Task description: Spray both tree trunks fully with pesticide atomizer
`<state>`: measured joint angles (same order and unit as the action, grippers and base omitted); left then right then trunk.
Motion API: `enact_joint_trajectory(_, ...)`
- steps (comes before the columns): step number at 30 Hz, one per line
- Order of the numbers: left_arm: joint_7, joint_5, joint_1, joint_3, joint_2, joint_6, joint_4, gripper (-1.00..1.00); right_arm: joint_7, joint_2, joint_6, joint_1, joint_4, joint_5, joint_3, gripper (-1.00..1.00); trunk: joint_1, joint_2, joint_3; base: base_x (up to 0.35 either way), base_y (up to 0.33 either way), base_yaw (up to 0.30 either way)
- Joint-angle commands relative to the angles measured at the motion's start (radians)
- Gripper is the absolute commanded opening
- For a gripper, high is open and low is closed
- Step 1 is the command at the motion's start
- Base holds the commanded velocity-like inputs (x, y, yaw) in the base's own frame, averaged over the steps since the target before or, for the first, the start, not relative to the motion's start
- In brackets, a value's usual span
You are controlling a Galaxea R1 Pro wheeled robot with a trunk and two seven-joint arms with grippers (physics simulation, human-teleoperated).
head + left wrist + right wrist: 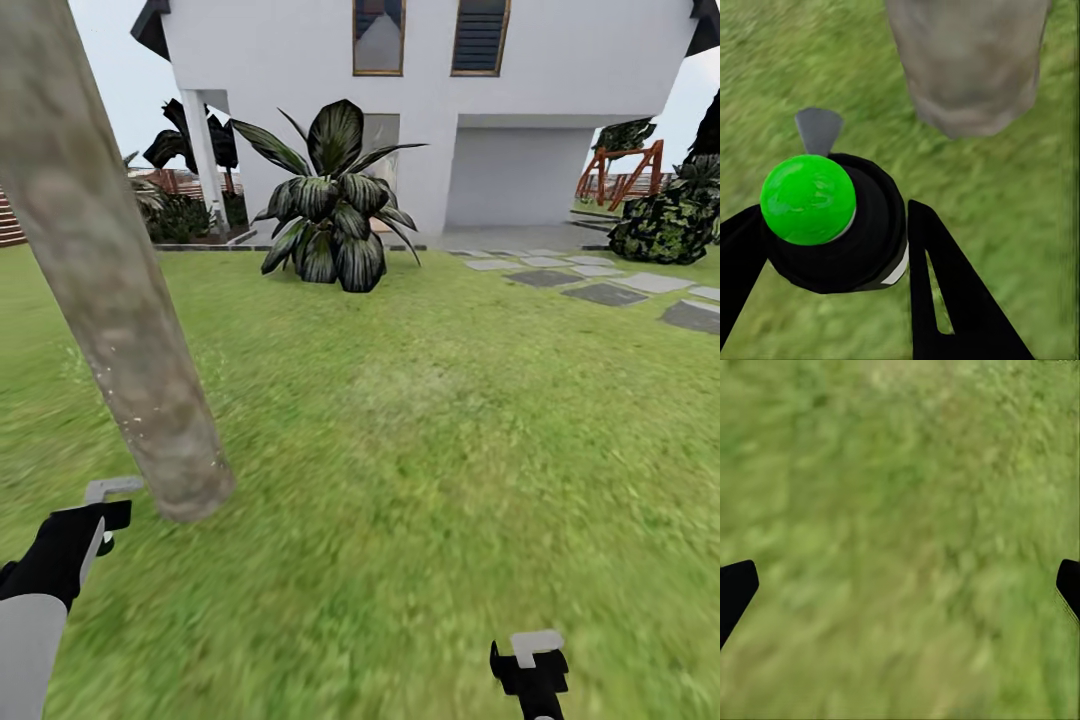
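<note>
A thick pale grey-brown tree trunk (110, 300) leans across the left of the head view and meets the grass just beyond my left gripper (95, 520). A few faint whitish specks dot its lower part. In the left wrist view the left gripper (836, 217) is shut on the pesticide atomizer (832, 225), a dark bottle with a bright green round top and a grey nozzle tip, which points toward the trunk's base (967, 67). My right gripper (530, 665) hangs low over the lawn; in its wrist view the right gripper (900, 585) is open above bare grass.
Green lawn (430, 430) spreads ahead. A large striped-leaf plant (335, 200) stands before the white house (520, 120). Grey stepping stones (605, 293) run at the right, with a dark shrub (665, 225) and a red-brown wooden frame (625, 175) behind.
</note>
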<state>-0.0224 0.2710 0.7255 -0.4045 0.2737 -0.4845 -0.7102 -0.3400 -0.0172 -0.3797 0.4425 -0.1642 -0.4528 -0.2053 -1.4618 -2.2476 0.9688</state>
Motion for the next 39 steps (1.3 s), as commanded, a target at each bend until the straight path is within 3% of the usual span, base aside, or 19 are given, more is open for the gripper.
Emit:
enact_joint_trajectory(1,-0.002,0.005,0.000,-0.002,0.000,-0.005,-0.002,-1.00,-0.002,0.000,-0.004,0.001,0.002,-0.010,-0.008,1.00,0.000,0.000,0.001,0.235,-0.178,0.000)
enact_joint_trajectory(8,-0.003,0.005,0.001,-0.001,-0.003,-0.005,-0.001,-1.00,-0.003,0.000,-0.004,0.001,0.001,-0.010,-0.008,1.00,0.000,0.000,0.001,0.216,-0.192,0.007)
enact_joint_trajectory(16,-0.005,-0.001,-0.014,-0.004,-0.012,-0.011,0.001,-1.00,-0.002,-0.001,-0.004,0.001,0.000,-0.009,-0.008,1.00,0.000,0.000,0.001,0.183,-0.210,0.242)
enact_joint_trajectory(23,-0.004,-0.001,-0.052,-0.070,-0.014,-0.010,0.005,-1.00,-0.002,-0.002,-0.004,0.001,0.002,-0.010,-0.008,1.00,0.000,0.000,0.001,0.222,-0.198,0.053)
enact_joint_trajectory(28,-0.003,-0.003,-0.055,-0.069,-0.027,-0.005,0.045,-1.00,-0.002,-0.002,-0.004,0.001,0.002,-0.010,-0.008,1.00,0.000,0.000,0.001,0.266,-0.170,0.000)
enact_joint_trajectory(39,-0.004,-0.001,-0.055,-0.073,-0.028,-0.006,0.034,-1.00,-0.002,-0.001,-0.004,0.001,0.002,-0.009,-0.008,1.00,0.000,0.000,0.001,0.077,-0.246,0.061)
